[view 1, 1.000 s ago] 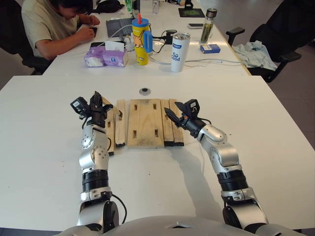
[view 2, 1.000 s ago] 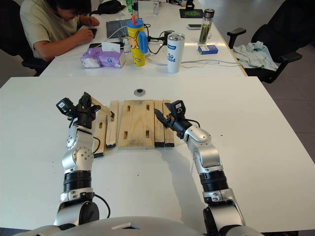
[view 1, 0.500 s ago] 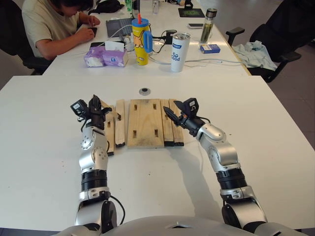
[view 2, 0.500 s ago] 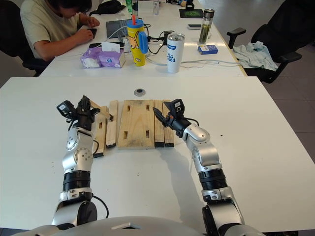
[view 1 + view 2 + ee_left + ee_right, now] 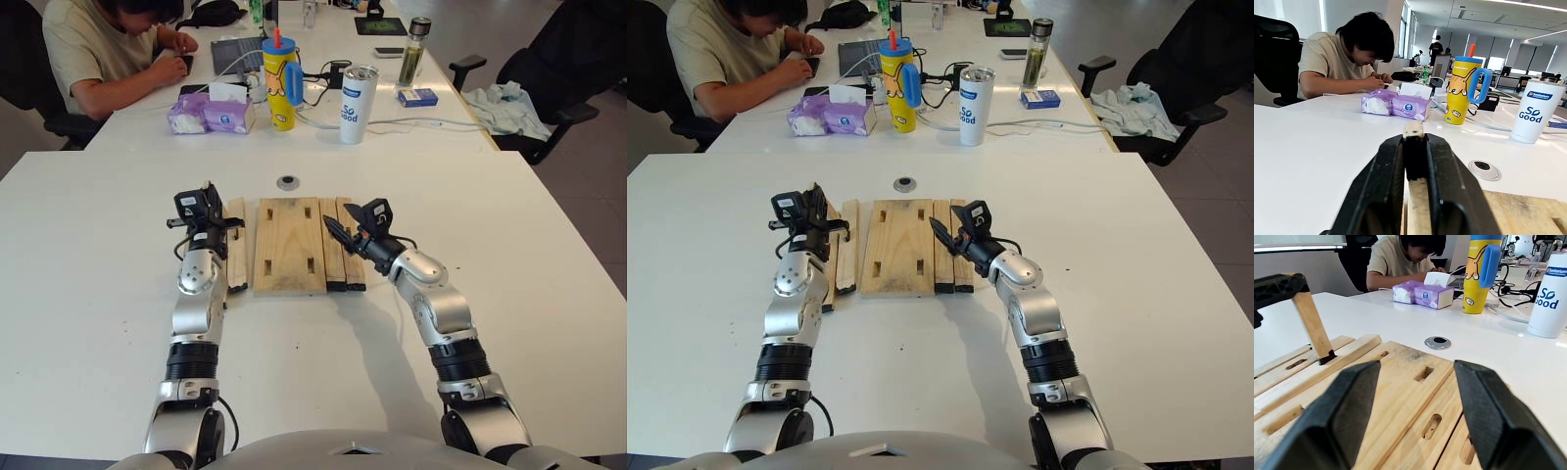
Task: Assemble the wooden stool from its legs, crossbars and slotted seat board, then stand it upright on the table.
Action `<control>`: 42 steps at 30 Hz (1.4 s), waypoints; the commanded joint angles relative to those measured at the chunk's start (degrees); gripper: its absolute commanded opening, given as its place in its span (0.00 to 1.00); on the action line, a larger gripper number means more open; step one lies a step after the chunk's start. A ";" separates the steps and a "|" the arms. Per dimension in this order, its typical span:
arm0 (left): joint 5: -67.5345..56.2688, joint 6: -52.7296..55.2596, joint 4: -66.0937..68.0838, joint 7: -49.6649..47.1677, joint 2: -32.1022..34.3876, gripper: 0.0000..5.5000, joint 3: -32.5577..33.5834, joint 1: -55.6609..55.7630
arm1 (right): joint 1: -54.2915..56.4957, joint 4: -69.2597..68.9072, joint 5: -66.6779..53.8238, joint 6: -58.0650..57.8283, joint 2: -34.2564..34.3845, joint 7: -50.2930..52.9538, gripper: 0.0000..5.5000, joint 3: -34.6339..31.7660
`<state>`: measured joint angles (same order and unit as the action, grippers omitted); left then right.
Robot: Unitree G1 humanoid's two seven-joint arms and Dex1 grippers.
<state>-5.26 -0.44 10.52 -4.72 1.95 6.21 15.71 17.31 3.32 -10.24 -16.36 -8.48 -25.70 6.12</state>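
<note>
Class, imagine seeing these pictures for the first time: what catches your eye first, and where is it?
The pale slotted seat board lies flat on the white table, with wooden slats along both sides. At its left, the left gripper clamps a short crossbar tilted up off the slats; the right gripper hangs open at the board's right edge.

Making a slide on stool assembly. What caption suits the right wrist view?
Open right gripper frames the slotted wooden seat board; left gripper holds a short wooden crossbar tilted.

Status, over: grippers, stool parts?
Left gripper shut on crossbar, tilted, lower end at a leg. Right gripper open over seat board's right side. Parts flat, unassembled; nothing in the way.
</note>
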 commanded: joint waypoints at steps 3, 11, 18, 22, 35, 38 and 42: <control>3.60 4.41 2.69 0.18 -1.02 0.08 -3.63 -8.41 | -0.43 -1.26 0.70 -0.95 -0.71 -0.21 0.51 0.70; 4.84 5.28 1.95 1.83 0.04 0.08 -4.80 -7.87 | -0.66 -1.23 0.93 -0.58 -0.10 0.86 0.51 0.82; 6.00 4.00 0.60 2.24 0.92 0.08 -5.49 -5.45 | -0.54 -0.40 1.02 0.07 0.25 1.20 0.51 0.69; 6.97 1.98 -2.00 1.86 1.47 0.16 -5.39 -4.77 | -0.67 -0.19 1.02 0.30 0.49 1.31 0.51 0.69; 6.57 4.77 -13.33 3.11 3.06 0.41 -4.19 3.12 | -0.78 0.63 0.99 0.93 1.48 1.74 0.51 0.75; 5.19 7.54 -14.57 4.05 4.98 0.41 -2.40 9.97 | -0.62 0.81 1.03 1.09 1.84 1.76 0.51 0.90; 2.14 10.05 -12.55 5.05 7.17 0.41 0.93 19.78 | -0.36 1.39 1.17 1.56 2.17 2.00 0.51 0.98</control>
<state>-1.89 7.99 -2.78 0.00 7.65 5.49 30.36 16.87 4.40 -9.48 -15.21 -6.76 -24.21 7.04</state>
